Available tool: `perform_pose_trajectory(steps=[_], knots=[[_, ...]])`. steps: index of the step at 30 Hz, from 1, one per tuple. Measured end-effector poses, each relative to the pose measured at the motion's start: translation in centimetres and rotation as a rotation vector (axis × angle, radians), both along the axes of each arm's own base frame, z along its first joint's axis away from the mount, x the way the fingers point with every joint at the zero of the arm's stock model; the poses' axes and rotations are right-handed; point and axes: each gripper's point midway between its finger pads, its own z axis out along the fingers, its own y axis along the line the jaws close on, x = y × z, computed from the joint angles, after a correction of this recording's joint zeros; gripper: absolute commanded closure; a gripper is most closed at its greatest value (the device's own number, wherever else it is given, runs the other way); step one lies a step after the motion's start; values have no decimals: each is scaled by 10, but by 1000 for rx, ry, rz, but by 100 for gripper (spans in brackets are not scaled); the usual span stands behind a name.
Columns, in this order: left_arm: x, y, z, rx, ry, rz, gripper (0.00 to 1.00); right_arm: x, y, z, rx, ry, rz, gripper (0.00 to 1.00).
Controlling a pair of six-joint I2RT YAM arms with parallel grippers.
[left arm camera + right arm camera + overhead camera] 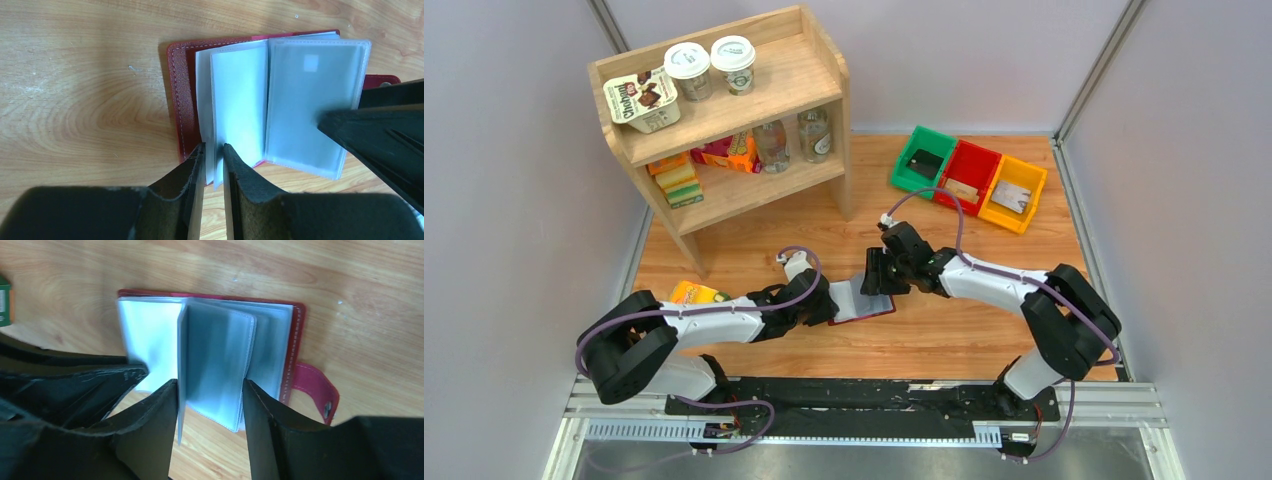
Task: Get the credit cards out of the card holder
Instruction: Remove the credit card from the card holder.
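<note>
The maroon card holder [869, 310] lies open on the table between my grippers, its grey clear sleeves [305, 100] fanned out. My left gripper [828, 307] is slightly open at the near edge of one or two sleeves [235, 95], its own tips [214, 150] on either side without pinching them. My right gripper [876, 277] is open, its jaws [209, 385] straddling several sleeves [215, 360], one standing upright by a finger. No card shows in the sleeves. A black credit card [924, 163] lies in the green bin and greyish cards [962, 190] [1012, 198] lie in the red and yellow bins.
A green bin [904, 165], red bin [980, 160] and yellow bin [1030, 172] stand at the back right. A wooden shelf [724, 120] with cups, bottles and boxes stands at the back left. An orange packet [696, 293] lies by the left arm.
</note>
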Motion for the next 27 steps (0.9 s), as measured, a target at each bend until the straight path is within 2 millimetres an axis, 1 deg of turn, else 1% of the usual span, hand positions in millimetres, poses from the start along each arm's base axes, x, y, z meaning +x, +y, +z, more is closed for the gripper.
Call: perform_pose_trajectory(steps=[4, 8, 10, 20, 25, 27], knots=[[0, 0, 0, -1, 0, -1, 73, -2, 7, 18, 60, -18, 25, 43], [0, 0, 0, -2, 0, 0, 73, -4, 12, 26, 93, -23, 42, 39], [0, 0, 0, -2, 0, -1, 73, -5, 13, 27, 98, -20, 47, 38], [0, -1, 0, -5, 1, -3, 73, -4, 12, 27, 95, -23, 43, 39], [-1, -1, 0, -4, 4, -1, 73, 3, 1, 22, 40, -44, -13, 38], [-3, 3, 0, 4, 11, 1, 71, 7, -4, 21, 15, -59, -39, 37]])
